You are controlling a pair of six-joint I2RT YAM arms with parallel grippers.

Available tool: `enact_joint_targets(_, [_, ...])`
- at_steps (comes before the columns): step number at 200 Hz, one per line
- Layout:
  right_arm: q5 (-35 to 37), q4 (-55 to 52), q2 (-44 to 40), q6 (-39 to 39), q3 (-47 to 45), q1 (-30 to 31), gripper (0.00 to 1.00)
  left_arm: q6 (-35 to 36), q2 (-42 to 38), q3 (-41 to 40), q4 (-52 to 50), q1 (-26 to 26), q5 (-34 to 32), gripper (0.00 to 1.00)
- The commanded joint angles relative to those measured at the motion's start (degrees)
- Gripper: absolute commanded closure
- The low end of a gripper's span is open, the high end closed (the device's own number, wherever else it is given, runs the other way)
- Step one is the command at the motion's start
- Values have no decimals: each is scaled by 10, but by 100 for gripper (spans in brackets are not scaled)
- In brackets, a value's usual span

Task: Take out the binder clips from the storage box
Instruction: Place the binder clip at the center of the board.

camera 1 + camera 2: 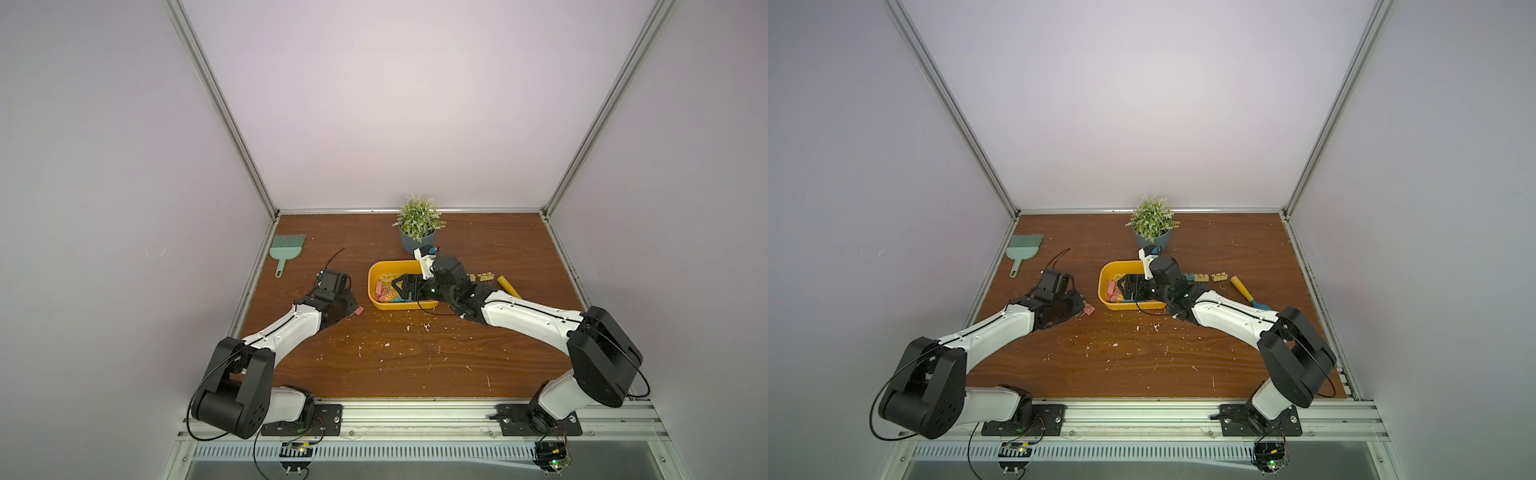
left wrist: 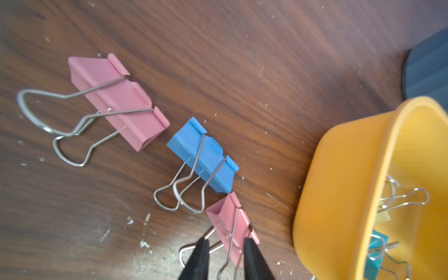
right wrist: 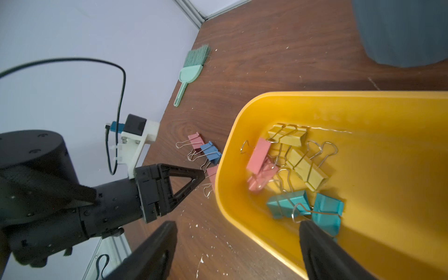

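Pink clip [image 2: 224, 218] (perhaps pinched) within left gripper [image 2: 225, 240]

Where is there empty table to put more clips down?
The biggest bare patch of table is the front middle, between the two arms, only speckled with white crumbs. More room lies at the back between the brush and the plant pot. It's crowded beside the storage box: three binder clips one side, more clips and a yellow-handled tool the other.

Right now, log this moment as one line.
left pincer: around pink clip on table | right pincer: open above storage box | binder clips inside: several
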Motion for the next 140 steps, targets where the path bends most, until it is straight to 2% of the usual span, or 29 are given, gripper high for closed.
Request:
enact_joint_targets(1, [-2,-2,-3,-9,17,2,14,-35,-21,-18,9,6,9,78])
enact_joint_targets(42, [16,-13,-6,-8,18,2,13,-104,-68,-62,52,6,23,85])
enact_joint_targets(95, [24,-18,-7,-4,19,2,12,-201,-95,-103,129,6,50,100])
enact_joint_targets(131, [25,-21,-7,-5,22,2,12,-265,-91,-118,195,5,61,100])
enact_joint_targets(140, [26,-21,-7,-4,22,2,12,-301,-92,-122,203,3,51,100])
